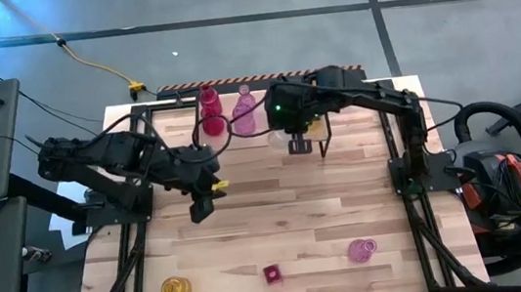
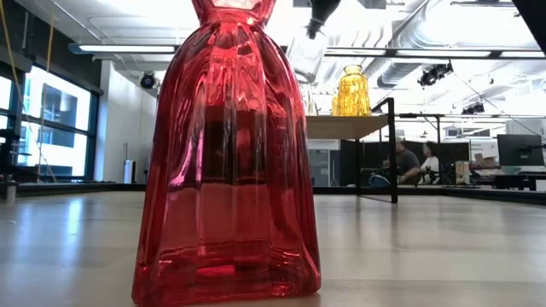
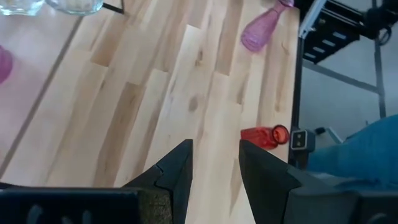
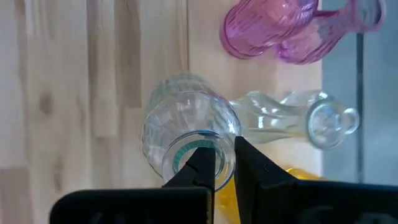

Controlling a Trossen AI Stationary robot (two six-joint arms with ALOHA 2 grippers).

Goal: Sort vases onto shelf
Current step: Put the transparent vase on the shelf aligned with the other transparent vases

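— Wooden table [image 1: 279,222]: how far along?
— Pink vases [image 1: 227,112] stand on the shelf [image 1: 239,134] by the far edge; right gripper [image 4: 222,163] pinches a clear vase's [image 4: 186,134] rim there.
— Left?
— Three near the front edge [image 1: 270,274]; left gripper [image 3: 214,165] hangs parted, empty.

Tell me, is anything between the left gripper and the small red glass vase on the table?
Nothing visible. Only bare wooden table lies between the open left gripper and the small red glass vase.

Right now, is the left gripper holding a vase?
No. In the left wrist view the left gripper hangs open over bare table, nothing between its fingers.
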